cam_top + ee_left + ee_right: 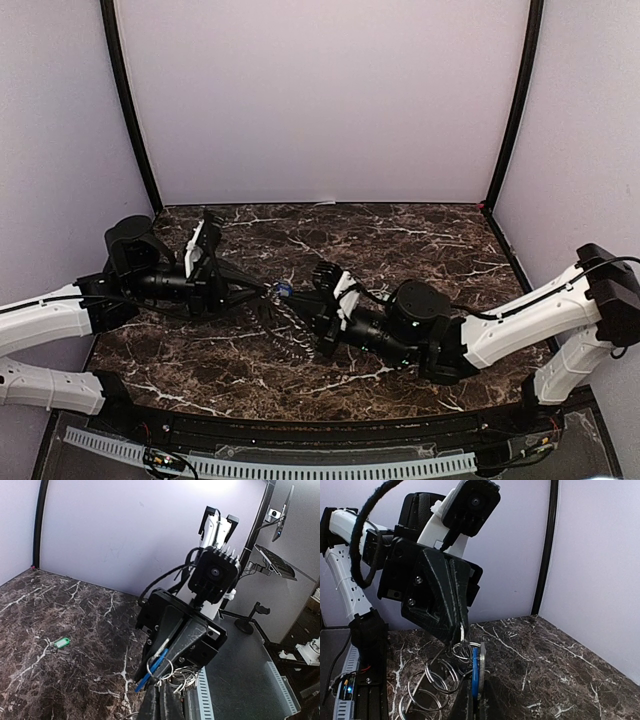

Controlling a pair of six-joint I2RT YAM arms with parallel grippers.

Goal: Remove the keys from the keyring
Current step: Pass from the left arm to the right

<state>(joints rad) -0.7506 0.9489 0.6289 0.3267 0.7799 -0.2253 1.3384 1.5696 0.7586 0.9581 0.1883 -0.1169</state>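
The keyring [463,650] is a bunch of linked metal split rings hanging between my two grippers above the marble table [400,240]. My left gripper [460,630] is shut on one of its upper rings. My right gripper [476,680] is shut on a blue key [475,658] that hangs on a small ring. From the left wrist view, the left gripper [161,686] faces the right gripper [154,669], with the blue key [145,680] and the rings [185,677] between them. A green key [62,642] lies loose on the table. From above, both grippers meet mid-table at the blue key [284,291].
Purple walls [320,100] with black corner posts [130,110] enclose the table on three sides. A white perforated rail [300,465] runs along the near edge. Loose rings of the bunch [287,335] trail down toward the marble below the grippers.
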